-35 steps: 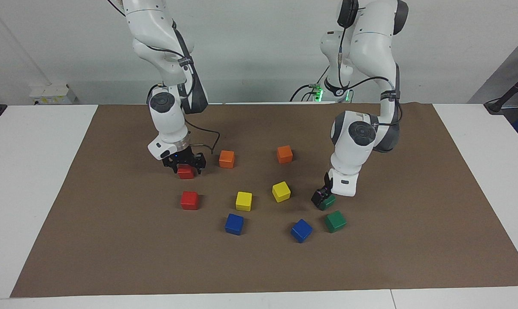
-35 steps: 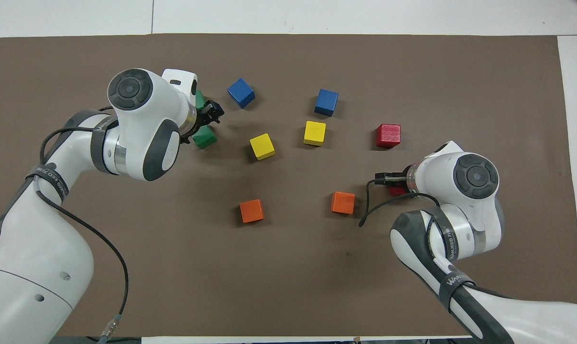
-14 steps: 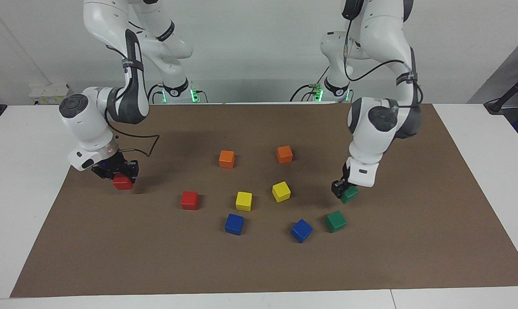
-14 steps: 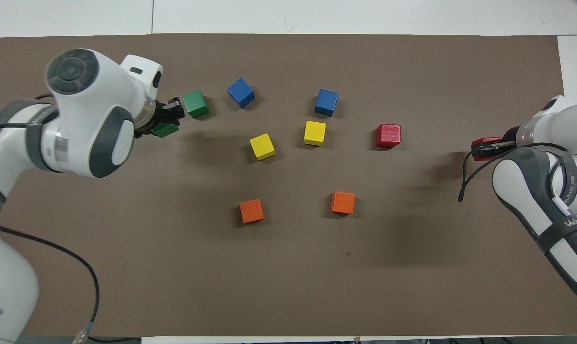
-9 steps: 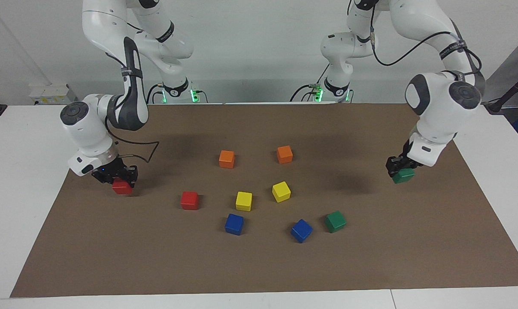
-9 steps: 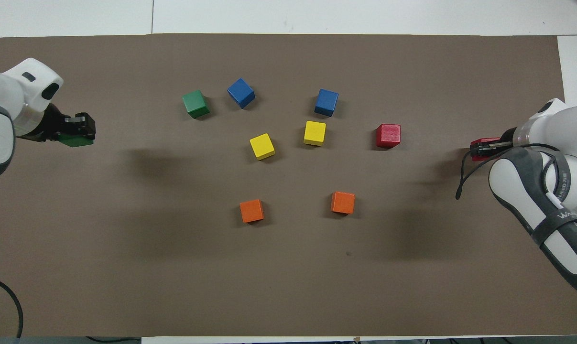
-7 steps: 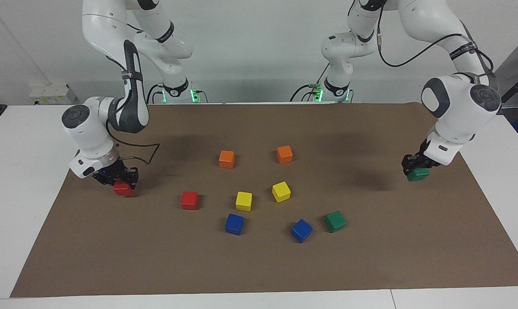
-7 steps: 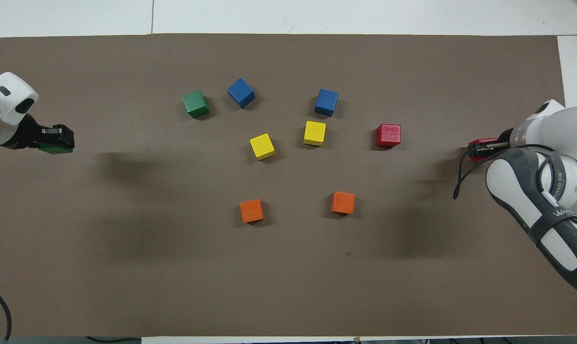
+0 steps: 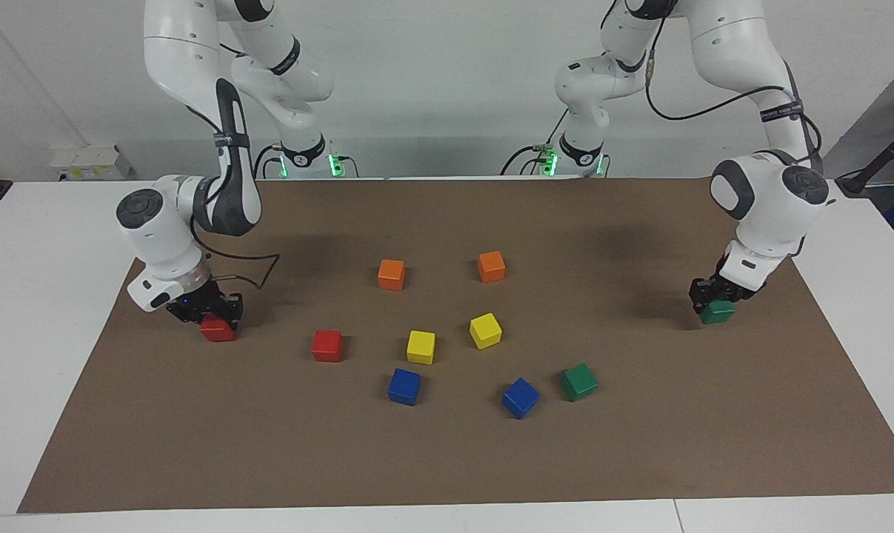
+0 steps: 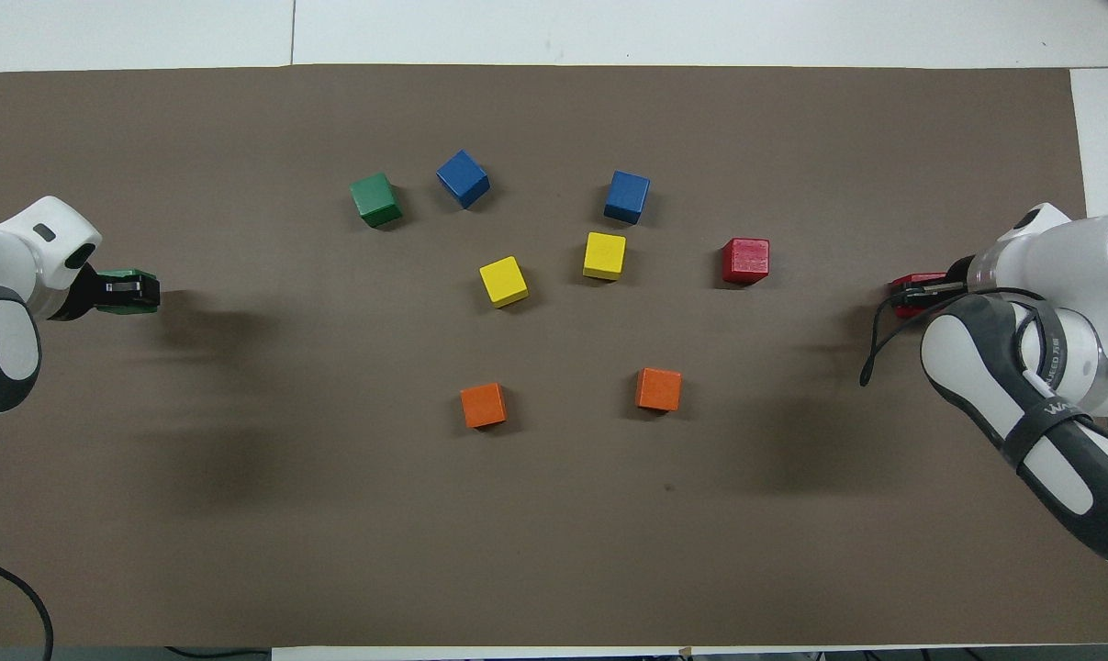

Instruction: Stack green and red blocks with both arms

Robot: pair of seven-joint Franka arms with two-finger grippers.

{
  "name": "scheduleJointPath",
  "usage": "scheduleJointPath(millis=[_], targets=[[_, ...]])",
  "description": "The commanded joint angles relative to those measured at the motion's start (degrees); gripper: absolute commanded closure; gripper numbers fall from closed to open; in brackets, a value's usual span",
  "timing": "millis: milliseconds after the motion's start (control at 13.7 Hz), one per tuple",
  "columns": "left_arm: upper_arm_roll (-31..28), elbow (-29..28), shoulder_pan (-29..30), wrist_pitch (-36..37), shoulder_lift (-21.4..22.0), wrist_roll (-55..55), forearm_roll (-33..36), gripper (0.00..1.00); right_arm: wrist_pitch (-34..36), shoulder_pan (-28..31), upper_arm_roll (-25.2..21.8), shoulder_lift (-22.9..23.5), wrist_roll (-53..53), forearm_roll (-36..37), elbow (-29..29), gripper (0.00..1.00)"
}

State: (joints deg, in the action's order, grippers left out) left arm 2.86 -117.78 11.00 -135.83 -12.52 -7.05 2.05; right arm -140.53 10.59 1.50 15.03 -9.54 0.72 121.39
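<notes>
Brown mat [image 9: 447, 459] covers table. My left gripper [image 9: 713, 300] clamped on green cube [image 9: 717, 312], low at mat's left-arm end, three o'clock in facing view. My right gripper [image 9: 208, 314] clamped on red cube [image 9: 218, 329] at right-arm end, nine o'clock. I judge each carried clear of clutter as stack base. Second red [image 9: 327, 345] and second green [image 9: 579, 382] wait loose on mat amid orange, yellow, blue cubes at centre.

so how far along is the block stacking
No stack yet. In hand: the right gripper holds a red block and the left gripper a green block, low over the mat's ends. Left: the other red block and other green block still lie single.
</notes>
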Motion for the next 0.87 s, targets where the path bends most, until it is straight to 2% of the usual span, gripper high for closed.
scheduleJointPath(millis=[0,73,219,291,510,583,656,729,802], targets=[[0.5,-1.9,0.9,-4.1,-0.7,-0.8,0.1,1.0,-1.6,1.4,0.8,0.1,-2.0,-0.1,0.8,0.64],[0.5,-2.1,0.9,-5.3,-1.4,-0.7,0.1,1.0,-1.6,1.4,0.8,0.1,-1.9,-0.1,0.8,0.51],[0.5,-2.5,0.9,-7.1,-2.5,-0.7,0.1,1.0,-1.6,1.4,0.8,0.1,-1.8,-0.1,0.8,0.08],[0.5,-2.5,0.8,-7.3,-2.7,-0.7,0.1,1.0,-1.6,1.4,0.8,0.1,-1.6,-0.1,0.7,0.0],[0.6,-2.5,0.5,-7.5,-3.3,-0.7,0.1,1.0,-0.3,1.2,0.8,-0.7,-1.6,-0.1,0.3,0.0],[0.5,-2.5,0.2,-7.5,-3.4,-0.8,0.1,1.0,2.3,0.8,0.8,-2.3,-1.5,-0.1,-0.4,0.0],[0.5,-2.4,0.0,-7.4,-3.4,-1.9,0.1,0.29,6.1,0.7,0.8,-3.3,-1.5,-0.1,-2.3,0.0],[0.5,-2.1,0.0,-6.8,-3.4,-3.2,0.1,0.0,10.2,0.5,0.9,-4.3,-1.5,-0.1,-4.6,0.0],[0.6,-1.8,0.2,-6.5,-3.4,-3.8,0.1,0.0,14.2,0.3,0.9,-4.7,-1.4,-0.1,-7.6,0.0]])
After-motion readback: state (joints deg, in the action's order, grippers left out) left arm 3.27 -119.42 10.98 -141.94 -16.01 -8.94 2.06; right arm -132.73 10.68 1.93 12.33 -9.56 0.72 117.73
